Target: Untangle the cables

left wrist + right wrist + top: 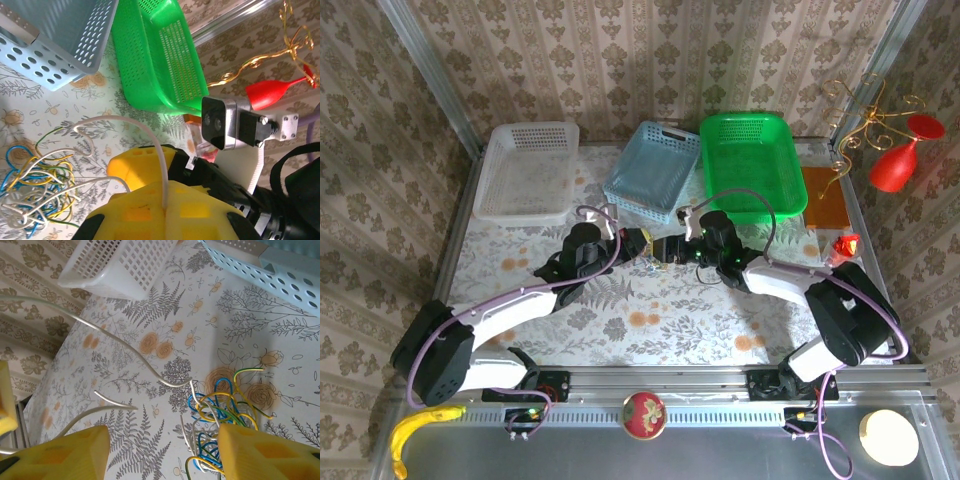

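Flowered cloth covers the table (650, 320), which is boxed in by wallpapered walls. At the back left sits a white basket (532, 128). Next comes the left gripper (165, 207), clenched. A single whitish strand appears to run out of the seam between its yellow fingers (140, 170) and arch away, though I cannot be sure how firmly it is caught.

The cables (37, 182) lie mid-table, near the front of the blue basket (638, 200). Blue, yellow and white cords form one loose knot, with a few white ends trailing free. Right of them the right gripper (160, 452) stands spread and grips nothing, with the knot just beside its right finger. A green basket (750, 120) stands at the back right.

The job looks barely begun. One strand seems partly drawn out, but the core is unsorted.

Open cloth lies toward the near edge and to both sides. The baskets crowd the back, and the two grippers sit nearly nose to nose, so pulling outward looks the freer way.
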Robot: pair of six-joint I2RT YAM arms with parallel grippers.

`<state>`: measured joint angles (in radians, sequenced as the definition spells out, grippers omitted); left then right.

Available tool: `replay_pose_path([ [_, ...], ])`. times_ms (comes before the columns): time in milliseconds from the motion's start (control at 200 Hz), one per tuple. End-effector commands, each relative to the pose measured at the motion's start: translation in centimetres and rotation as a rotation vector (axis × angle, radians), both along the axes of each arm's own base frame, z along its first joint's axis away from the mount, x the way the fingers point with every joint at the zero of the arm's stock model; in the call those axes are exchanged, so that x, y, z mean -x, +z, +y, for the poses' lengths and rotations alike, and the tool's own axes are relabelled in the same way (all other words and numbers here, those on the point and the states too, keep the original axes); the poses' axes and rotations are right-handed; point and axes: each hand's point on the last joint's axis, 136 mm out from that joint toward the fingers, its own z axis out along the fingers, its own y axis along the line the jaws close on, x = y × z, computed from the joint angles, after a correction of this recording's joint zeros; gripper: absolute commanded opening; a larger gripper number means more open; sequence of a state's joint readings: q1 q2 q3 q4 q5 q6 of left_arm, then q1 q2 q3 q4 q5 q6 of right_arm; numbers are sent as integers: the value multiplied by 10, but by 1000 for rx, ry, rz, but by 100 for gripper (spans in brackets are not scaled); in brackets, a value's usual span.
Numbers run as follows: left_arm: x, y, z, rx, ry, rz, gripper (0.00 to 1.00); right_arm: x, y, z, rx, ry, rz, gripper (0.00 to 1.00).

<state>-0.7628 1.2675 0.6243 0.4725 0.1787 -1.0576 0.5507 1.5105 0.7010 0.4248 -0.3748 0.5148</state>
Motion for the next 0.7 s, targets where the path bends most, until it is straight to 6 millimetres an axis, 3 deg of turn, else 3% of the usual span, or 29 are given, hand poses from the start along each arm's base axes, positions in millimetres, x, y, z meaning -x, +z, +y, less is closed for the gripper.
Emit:
replay_pose_path([
  [0,-6,24,5,114,46,14,0,7,19,3,-36,52,-86,63],
  [290,-9,33,10,188,87,58,0,28,38,4,-92,143,-156,67],
  [695,-8,31,8,229,81,87,0,12,36,8,-77,119,-155,65],
])
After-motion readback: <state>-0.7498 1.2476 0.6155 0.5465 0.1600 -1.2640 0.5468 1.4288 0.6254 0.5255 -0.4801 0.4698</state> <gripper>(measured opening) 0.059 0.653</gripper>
